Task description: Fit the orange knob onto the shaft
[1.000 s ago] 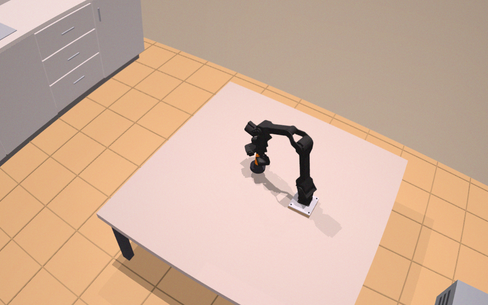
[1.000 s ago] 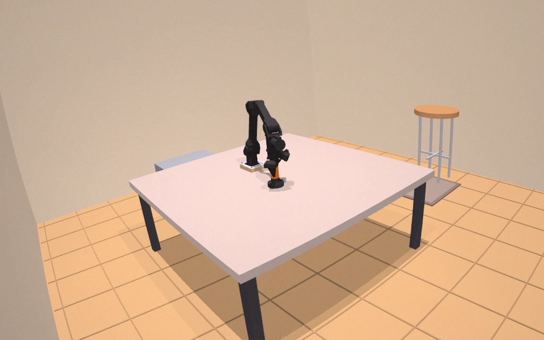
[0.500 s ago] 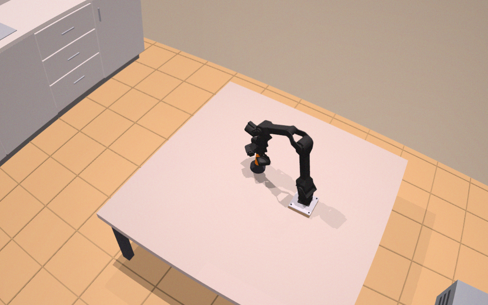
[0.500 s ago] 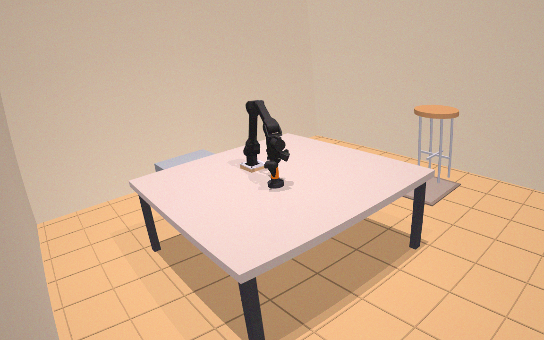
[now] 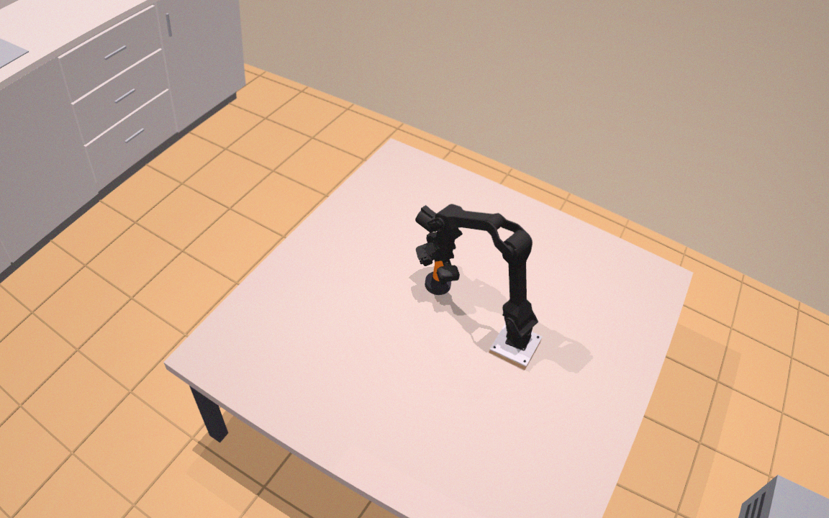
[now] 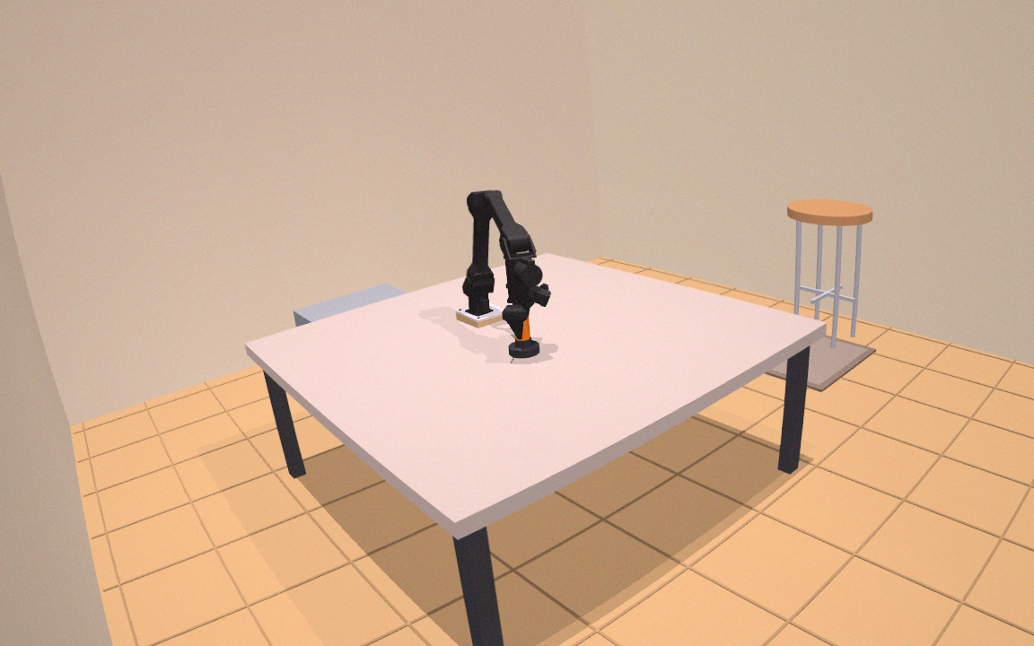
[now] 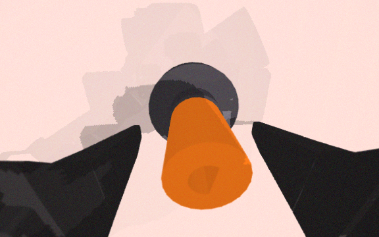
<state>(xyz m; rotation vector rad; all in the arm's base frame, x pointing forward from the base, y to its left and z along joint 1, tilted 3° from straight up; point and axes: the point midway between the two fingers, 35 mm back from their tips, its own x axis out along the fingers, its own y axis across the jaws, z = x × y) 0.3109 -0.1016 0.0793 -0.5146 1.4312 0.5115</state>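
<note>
The orange knob point(image 5: 438, 271) point(image 6: 525, 330) point(image 7: 197, 131) stands upright over the round dark pedestal point(image 5: 432, 287) point(image 6: 523, 350) point(image 7: 194, 70). In the wrist view its top face shows a darker D-shaped recess. The knob's lower end meets the pedestal's narrower dark collar. The shaft is hidden, and I cannot tell whether the knob touches down fully. My gripper point(image 7: 197, 129) is open, one finger on each side of the knob, with table showing between each finger and the knob in the wrist view.
The pedestal stands on the pale table point(image 5: 340, 334) point(image 6: 456, 417). The arm's white base plate point(image 5: 504, 353) point(image 6: 472, 317) is bolted nearby. A stool point(image 6: 829, 210) stands on the floor beyond the table. Grey cabinets point(image 5: 24, 160) stand at the left in the top view.
</note>
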